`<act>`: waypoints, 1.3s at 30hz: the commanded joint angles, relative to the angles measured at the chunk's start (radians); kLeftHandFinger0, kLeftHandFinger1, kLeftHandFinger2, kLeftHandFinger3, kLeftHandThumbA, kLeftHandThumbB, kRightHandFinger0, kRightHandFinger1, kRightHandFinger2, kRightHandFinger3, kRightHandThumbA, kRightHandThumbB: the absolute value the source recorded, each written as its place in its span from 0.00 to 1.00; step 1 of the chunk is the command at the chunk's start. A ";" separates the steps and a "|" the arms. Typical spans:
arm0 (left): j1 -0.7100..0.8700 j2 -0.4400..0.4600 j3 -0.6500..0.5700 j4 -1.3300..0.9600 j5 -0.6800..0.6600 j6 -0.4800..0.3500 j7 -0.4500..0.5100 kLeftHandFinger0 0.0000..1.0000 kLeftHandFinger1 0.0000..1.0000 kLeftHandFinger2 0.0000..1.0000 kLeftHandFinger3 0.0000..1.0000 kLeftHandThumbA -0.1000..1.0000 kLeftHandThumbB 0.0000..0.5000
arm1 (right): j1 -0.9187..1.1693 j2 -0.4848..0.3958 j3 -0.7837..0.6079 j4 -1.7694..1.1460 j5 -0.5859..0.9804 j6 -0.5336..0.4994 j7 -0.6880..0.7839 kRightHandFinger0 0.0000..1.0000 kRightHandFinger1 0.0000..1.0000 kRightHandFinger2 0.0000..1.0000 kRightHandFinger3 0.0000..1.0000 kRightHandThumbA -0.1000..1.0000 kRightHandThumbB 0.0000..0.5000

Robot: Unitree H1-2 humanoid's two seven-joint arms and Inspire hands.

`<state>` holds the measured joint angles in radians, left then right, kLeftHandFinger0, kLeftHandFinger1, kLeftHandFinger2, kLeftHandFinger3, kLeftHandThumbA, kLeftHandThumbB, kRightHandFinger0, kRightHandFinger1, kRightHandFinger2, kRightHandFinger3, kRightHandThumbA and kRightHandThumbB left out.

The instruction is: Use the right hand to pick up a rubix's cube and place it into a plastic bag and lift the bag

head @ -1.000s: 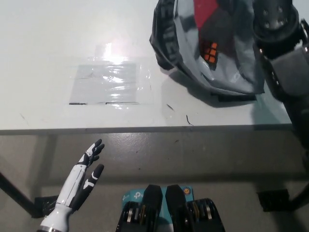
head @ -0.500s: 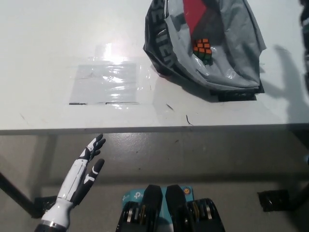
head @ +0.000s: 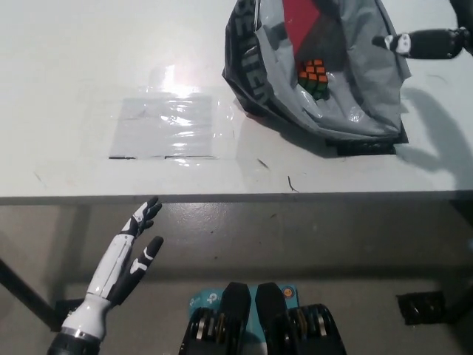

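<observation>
I see the rubix's cube (head: pixel 313 77) lying loose inside the grey plastic bag (head: pixel 347 96) on the white table (head: pixel 89 66), orange face up, apart from any fingers. The right hand (head: pixel 432 43) enters at the upper right beside the bag's edge; mostly out of frame, so I cannot tell its grip. The left hand (head: pixel 126 262) rests below the table edge, fingers spread and empty.

One cube (head: pixel 313 77), one plastic bag (head: pixel 347 96), one table (head: pixel 66 89), two robot hands (head: pixel 122 277).
</observation>
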<state>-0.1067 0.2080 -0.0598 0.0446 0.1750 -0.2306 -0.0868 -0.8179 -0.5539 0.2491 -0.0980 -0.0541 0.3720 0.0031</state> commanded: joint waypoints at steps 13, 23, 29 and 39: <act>-0.118 0.017 0.022 0.029 -0.044 -0.042 -0.005 1.00 1.00 1.00 1.00 1.00 0.31 | 0.715 0.322 -0.082 -0.608 -0.151 -0.575 -0.193 1.00 1.00 1.00 1.00 1.00 0.70; -0.046 0.010 0.016 0.020 -0.050 -0.070 -0.003 1.00 1.00 1.00 1.00 1.00 0.28 | 0.803 0.417 -0.083 -0.252 -0.218 -0.770 -0.249 1.00 1.00 1.00 1.00 1.00 0.56; 0.057 0.002 0.003 0.006 -0.041 -0.087 -0.001 1.00 1.00 1.00 1.00 0.99 0.28 | 0.836 0.453 -0.104 0.089 -0.191 -0.838 -0.295 1.00 1.00 1.00 1.00 1.00 0.45; 0.161 -0.004 -0.008 -0.004 -0.027 -0.096 0.005 1.00 1.00 1.00 1.00 0.98 0.33 | 0.920 0.456 -0.108 0.195 -0.158 -0.842 -0.262 1.00 1.00 1.00 1.00 1.00 0.43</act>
<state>-0.0177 0.2063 -0.0617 0.0894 0.1683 -0.2319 -0.0867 0.0482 -0.1329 0.1833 -0.0447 -0.1663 -0.1138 -0.1460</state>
